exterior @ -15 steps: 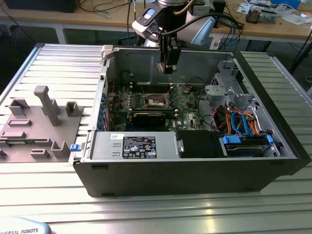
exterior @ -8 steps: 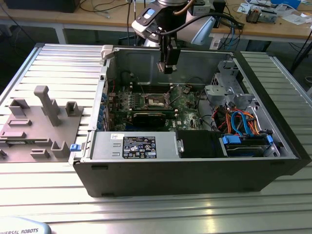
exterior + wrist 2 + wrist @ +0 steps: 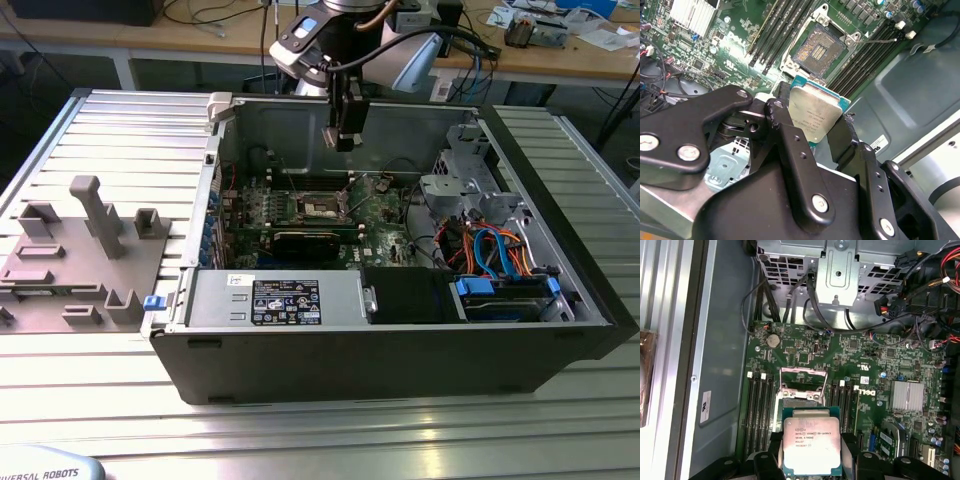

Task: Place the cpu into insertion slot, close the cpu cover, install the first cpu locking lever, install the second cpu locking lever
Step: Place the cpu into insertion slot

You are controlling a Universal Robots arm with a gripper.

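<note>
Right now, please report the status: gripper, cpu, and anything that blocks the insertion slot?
Gripper shut on the cpu, held above the motherboard. Insertion slot bare, cpu cover raised. No obstacle seen over the slot.

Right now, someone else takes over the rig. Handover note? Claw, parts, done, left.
Claw: shut on the chip, hanging above the green board inside the open computer case.
Socket: empty, its dark centre bare. The chip is held above the board and not seated.
Cover: swung up, open.
Done: chip is gripped and brought over the board near the socket.
Left: chip into the socket, cover down, both levers. One thin lever sticks out beside the socket, unlatched.
</note>
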